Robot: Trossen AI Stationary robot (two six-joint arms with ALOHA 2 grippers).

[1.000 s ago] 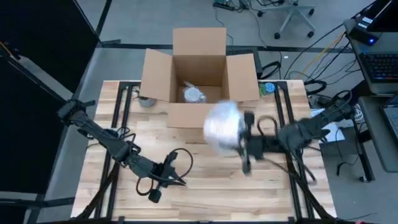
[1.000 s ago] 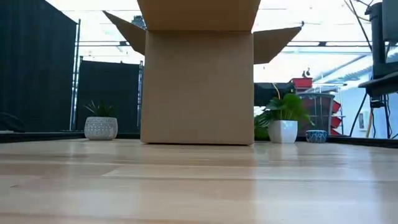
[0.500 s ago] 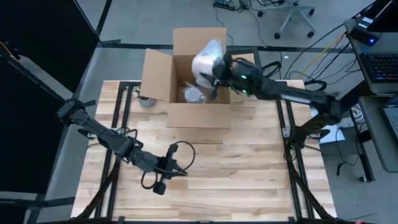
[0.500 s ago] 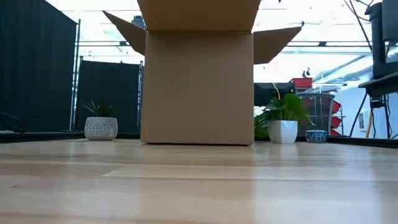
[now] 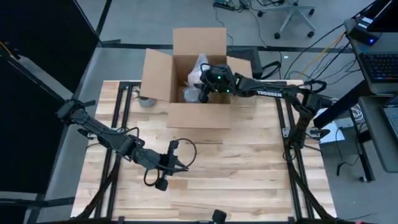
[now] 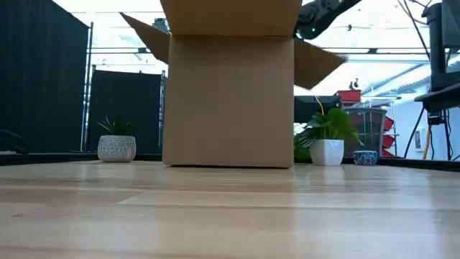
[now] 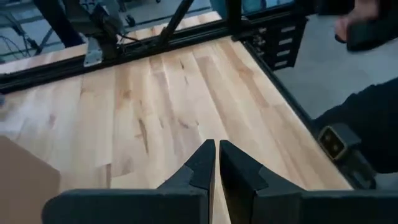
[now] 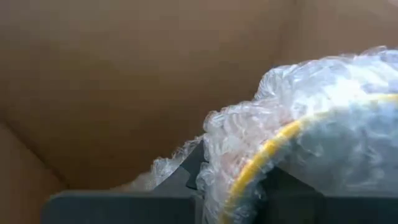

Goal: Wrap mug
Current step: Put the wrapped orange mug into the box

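My right gripper [image 5: 205, 87] clamps the bubble-wrapped mug [image 8: 311, 118] inside the cardboard box [image 5: 158, 78], beside another wrapped bundle [image 5: 191, 95]. Half a second ago I held it above the rim. My left gripper [image 7: 216, 163] rests closed over the table [image 5: 249, 168].

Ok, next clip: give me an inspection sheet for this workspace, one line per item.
Surface: wooden table, bare in front of the box.
Job's things: open cardboard box at the far edge; bubble-wrapped mug held inside it; another wrapped item on the box floor.
Clutter: small plant pots on either side of the box.
Grippers: right gripper down in the box, shut on the wrapped mug; left gripper shut, empty, over the near left table.
Cables: loops along both arms; cords on the floor.
Surroundings: black curtains, office chair, desk with a keyboard.
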